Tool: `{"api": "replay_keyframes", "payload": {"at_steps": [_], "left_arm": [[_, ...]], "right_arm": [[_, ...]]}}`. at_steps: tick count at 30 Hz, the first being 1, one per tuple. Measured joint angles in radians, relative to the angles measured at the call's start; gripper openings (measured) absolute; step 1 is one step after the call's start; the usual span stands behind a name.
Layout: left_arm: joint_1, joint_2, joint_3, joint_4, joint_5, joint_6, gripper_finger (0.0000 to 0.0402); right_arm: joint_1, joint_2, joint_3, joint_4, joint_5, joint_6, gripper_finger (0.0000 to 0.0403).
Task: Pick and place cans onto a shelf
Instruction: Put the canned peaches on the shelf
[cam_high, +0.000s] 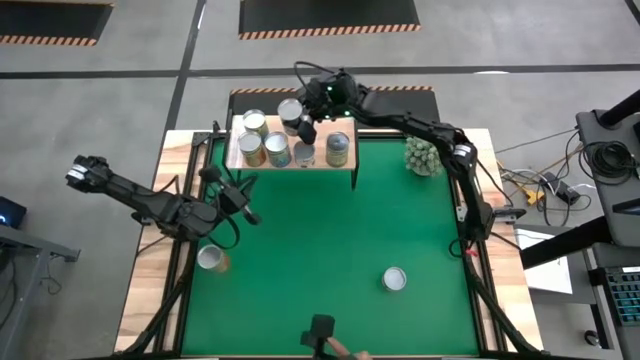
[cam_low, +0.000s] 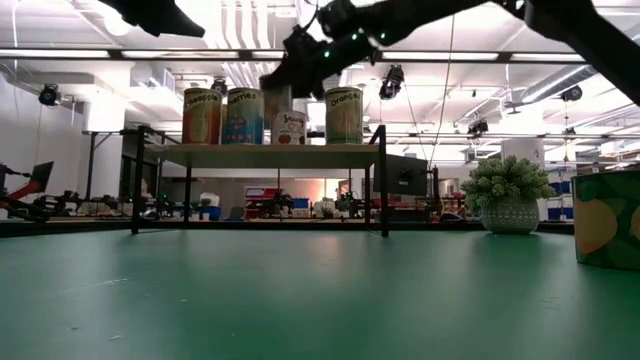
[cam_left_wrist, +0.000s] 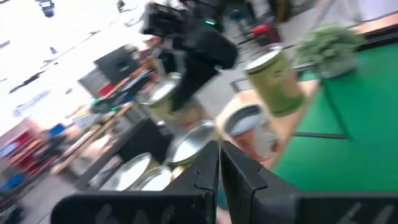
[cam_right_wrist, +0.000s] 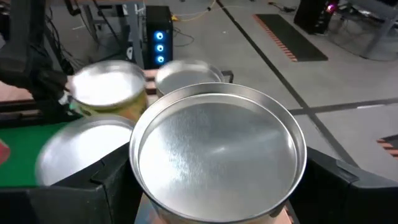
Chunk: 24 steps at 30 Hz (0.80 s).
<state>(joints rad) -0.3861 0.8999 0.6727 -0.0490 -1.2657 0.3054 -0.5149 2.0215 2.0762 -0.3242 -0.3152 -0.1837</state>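
The light-wood shelf (cam_high: 345, 166) stands at the mat's far edge on black legs. Several cans stand on it, among them an orange-labelled one (cam_low: 344, 115) and a green-labelled one (cam_high: 338, 149). My right gripper (cam_high: 298, 118) reaches over the shelf's far side, shut on a silver-topped can (cam_right_wrist: 217, 149). My left gripper (cam_high: 240, 205) hovers shut and empty near the mat's left edge, pointing level toward the shelf. One can (cam_high: 396, 279) stands upright on the mat at the near right. Another (cam_high: 212, 259) stands at the near left edge. My right gripper pinches the can by its side wall just under the top rim (cam_right_wrist: 135, 163), one finger (cam_right_wrist: 106, 180) on each opposite side. The fingers come nearly level from the table's far right, slanting slightly down. The can stays upright; other cans hide its bottom.
A fuzzy pale-green ball plant (cam_high: 422, 155) in a pot sits to the right of the shelf. A green and yellow can (cam_low: 608, 218) stands close to the low camera at the right. A dark fixture (cam_high: 321, 333) sits at the mat's near edge.
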Motion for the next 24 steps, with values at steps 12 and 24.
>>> {"api": "replay_keyframes", "payload": {"at_steps": [12, 24], "left_arm": [[-0.012, -0.038, 0.000, -0.006, -0.087, -0.003, 0.0000], [-0.012, -0.039, 0.000, -0.014, -0.087, -0.003, 0.0000]], "right_arm": [[-0.022, 0.054, -0.009, 0.024, -0.051, 0.009, 0.0320], [-0.027, 0.083, -0.009, 0.037, -0.055, 0.054, 0.0351]]}}
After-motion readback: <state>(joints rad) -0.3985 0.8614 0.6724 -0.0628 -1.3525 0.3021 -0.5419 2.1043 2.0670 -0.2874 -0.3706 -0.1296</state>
